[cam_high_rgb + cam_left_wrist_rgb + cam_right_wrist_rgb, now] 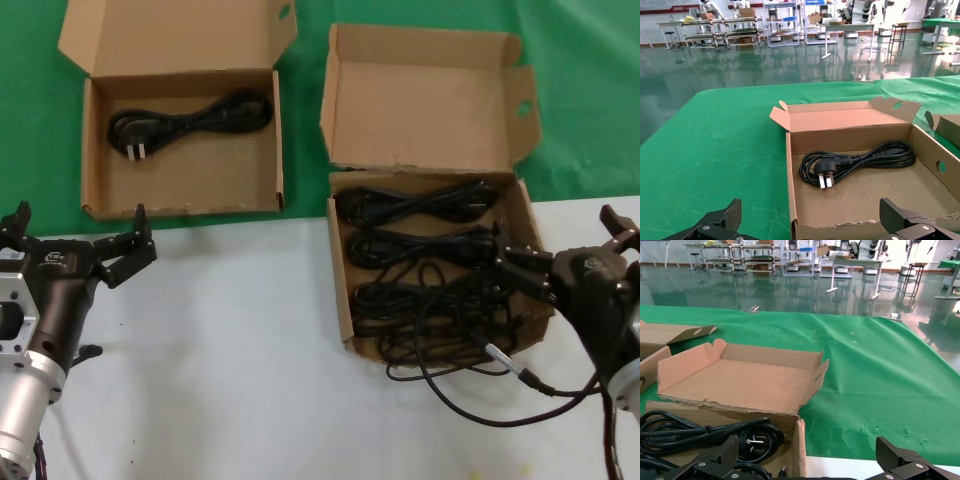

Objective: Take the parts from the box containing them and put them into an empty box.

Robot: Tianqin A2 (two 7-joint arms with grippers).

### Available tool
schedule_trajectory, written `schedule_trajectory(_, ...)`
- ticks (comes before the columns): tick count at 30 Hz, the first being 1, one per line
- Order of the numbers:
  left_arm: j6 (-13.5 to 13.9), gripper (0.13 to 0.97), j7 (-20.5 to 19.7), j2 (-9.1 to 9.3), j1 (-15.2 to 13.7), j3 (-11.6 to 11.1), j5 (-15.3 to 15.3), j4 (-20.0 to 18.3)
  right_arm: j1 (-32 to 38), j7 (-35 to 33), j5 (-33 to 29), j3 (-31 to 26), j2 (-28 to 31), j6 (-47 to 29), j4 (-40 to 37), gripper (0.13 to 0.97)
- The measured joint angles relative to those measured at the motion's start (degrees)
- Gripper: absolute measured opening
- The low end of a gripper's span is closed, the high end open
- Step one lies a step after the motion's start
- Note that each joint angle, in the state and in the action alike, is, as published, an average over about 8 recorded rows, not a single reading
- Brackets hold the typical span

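Right end effector (pixel 522 268) sits at the right wall of the winged-lid cardboard box (pixel 342 300), fingers spread wide in the right wrist view and holding nothing; its tips hang just over the box's right edge, beside the plug ends of the power cords (pixel 420 245). The cords lie as three black looped bundles stacked front to back, long axes running left-right across the box, so they extend leftward away from the right end effector. One loose cable (pixel 470 395) spills over the front wall onto the white counter (pixel 230 350). Left end effector (pixel 128 255) is open and empty, near the front wall of the flat-lid box (pixel 95 150), which already holds one cord (pixel 190 120). Right arm is clearly nearer the remaining cords; likely it picks next
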Motion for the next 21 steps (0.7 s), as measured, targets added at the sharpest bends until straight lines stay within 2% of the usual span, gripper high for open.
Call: schedule_trajectory(21,0.00,0.966,0.00,0.00,0.00,0.00,0.00,0.00,0.00,0.00,0.00,0.00,0.00,0.00,0.00,0.966)
